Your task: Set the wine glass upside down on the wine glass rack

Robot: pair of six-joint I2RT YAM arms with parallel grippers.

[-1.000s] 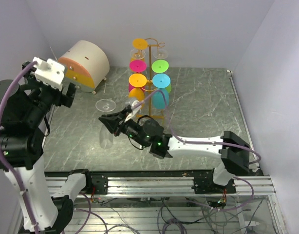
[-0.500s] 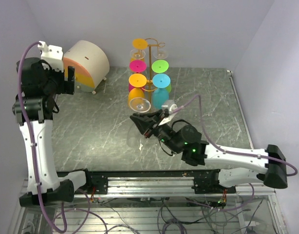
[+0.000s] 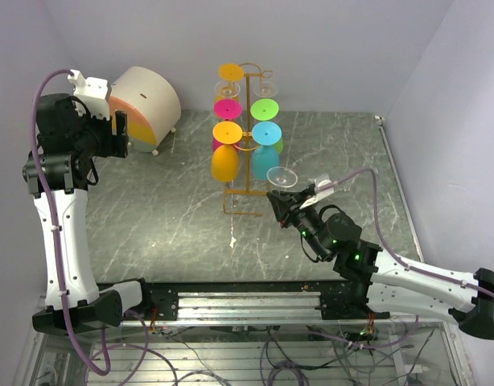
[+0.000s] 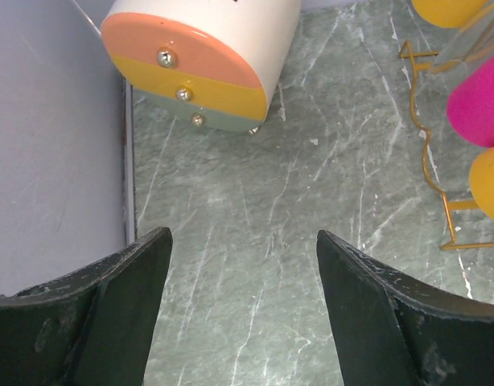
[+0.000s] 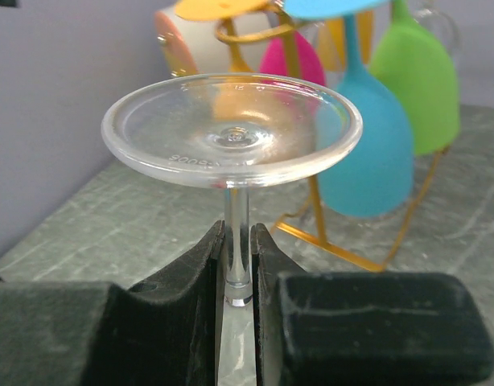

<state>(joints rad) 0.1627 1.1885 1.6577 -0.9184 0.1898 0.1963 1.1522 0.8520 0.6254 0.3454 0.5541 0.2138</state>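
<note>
My right gripper [image 3: 289, 196] [image 5: 239, 241] is shut on the stem of a clear wine glass [image 3: 281, 177] [image 5: 231, 133], held upside down with its round foot up. It hangs just right of the front of the orange-yellow wire wine glass rack [image 3: 247, 145] [image 5: 311, 217], which carries several coloured glasses hung upside down. The bowl of the clear glass is hidden below my fingers. My left gripper [image 3: 118, 137] [image 4: 243, 257] is open and empty, raised at the far left near a cream drum.
A cream drum-shaped box [image 3: 142, 100] [image 4: 203, 56] with orange and yellow end stands at the back left. Walls close the back and right. The table's metal edge [image 3: 396, 185] runs along the right. Blue [image 5: 368, 161] and green [image 5: 420, 88] glasses hang close behind the held glass.
My right arm has carried the clear glass from the left-centre of the table to the right, past the rack's front, to its right side. My left arm came down and now holds still.
</note>
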